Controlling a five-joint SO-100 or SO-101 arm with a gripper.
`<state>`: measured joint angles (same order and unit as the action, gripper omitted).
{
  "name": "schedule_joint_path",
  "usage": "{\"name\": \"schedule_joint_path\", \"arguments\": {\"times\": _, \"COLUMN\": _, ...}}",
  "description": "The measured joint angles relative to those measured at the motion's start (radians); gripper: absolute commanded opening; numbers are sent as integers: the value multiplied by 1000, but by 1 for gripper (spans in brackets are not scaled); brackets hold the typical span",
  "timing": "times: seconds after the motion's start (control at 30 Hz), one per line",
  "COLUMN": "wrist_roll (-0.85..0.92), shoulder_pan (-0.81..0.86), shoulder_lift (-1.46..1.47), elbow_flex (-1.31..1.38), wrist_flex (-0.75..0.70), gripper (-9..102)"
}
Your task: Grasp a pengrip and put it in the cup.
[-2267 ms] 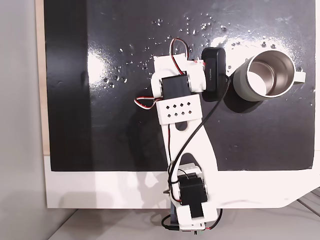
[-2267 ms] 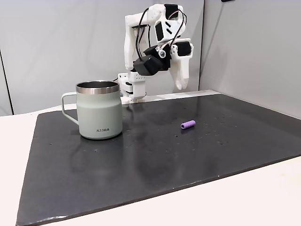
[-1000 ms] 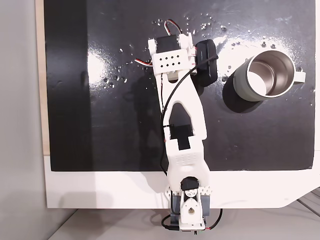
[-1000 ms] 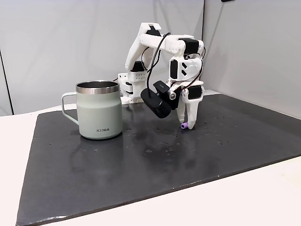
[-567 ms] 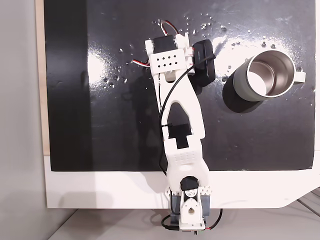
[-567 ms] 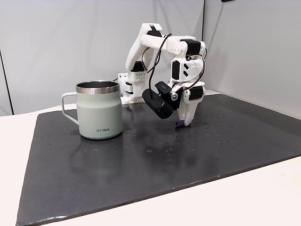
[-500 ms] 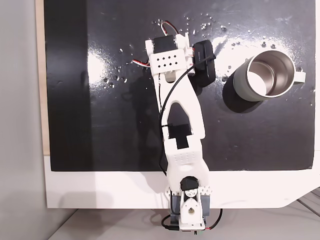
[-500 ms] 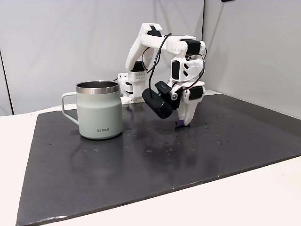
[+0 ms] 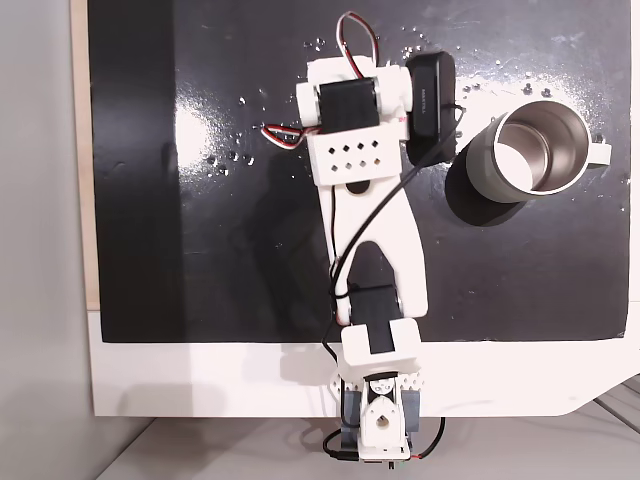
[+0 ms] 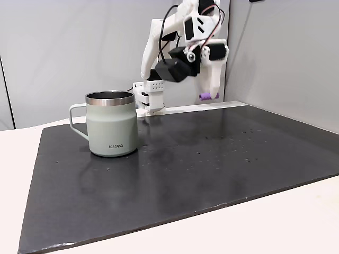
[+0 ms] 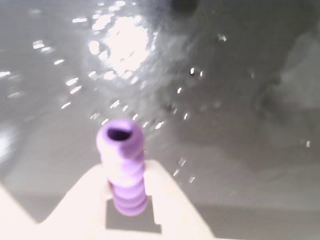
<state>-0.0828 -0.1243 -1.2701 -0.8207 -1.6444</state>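
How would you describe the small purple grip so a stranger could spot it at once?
Start at the black mat with the grey-green mug on it, then follow the white robot arm up to its hand. The purple grip is pinched there, high above the mat. It is a tiny ribbed tube with a hollow end, the one purple thing here.
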Motion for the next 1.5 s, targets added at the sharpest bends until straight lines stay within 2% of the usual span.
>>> {"name": "schedule_joint_path", "arguments": {"times": 0.17, "wrist_roll": 44, "shoulder_pan": 80, "shoulder_lift": -95, "elbow_flex": 17, "wrist_flex": -63, "gripper": 0}}
{"name": "schedule_joint_path", "arguments": {"times": 0.37, "wrist_roll": 115, "shoulder_pan": 262, "shoulder_lift": -127, "elbow_flex": 94, "wrist_flex": -130, "gripper": 0}}
{"name": "schedule_joint_path", "arguments": {"times": 0.77, "wrist_roll": 318, "shoulder_pan": 588, "shoulder_lift": -190, "elbow_flex": 109, "wrist_flex": -147, "gripper": 0}}
{"name": "schedule_joint_path", "arguments": {"times": 1.1, "wrist_roll": 403, "shoulder_pan": 676, "shoulder_lift": -114, "elbow_flex": 117, "wrist_flex": -147, "gripper": 0}}
{"name": "schedule_joint_path", "arguments": {"times": 1.43, "wrist_roll": 420, "shoulder_pan": 678, "shoulder_lift": -32, "elbow_flex": 127, "wrist_flex": -147, "gripper": 0}}
{"name": "schedule_joint_path", "arguments": {"times": 1.5, "wrist_roll": 420, "shoulder_pan": 676, "shoulder_lift": -32, "elbow_flex": 127, "wrist_flex": -147, "gripper": 5}}
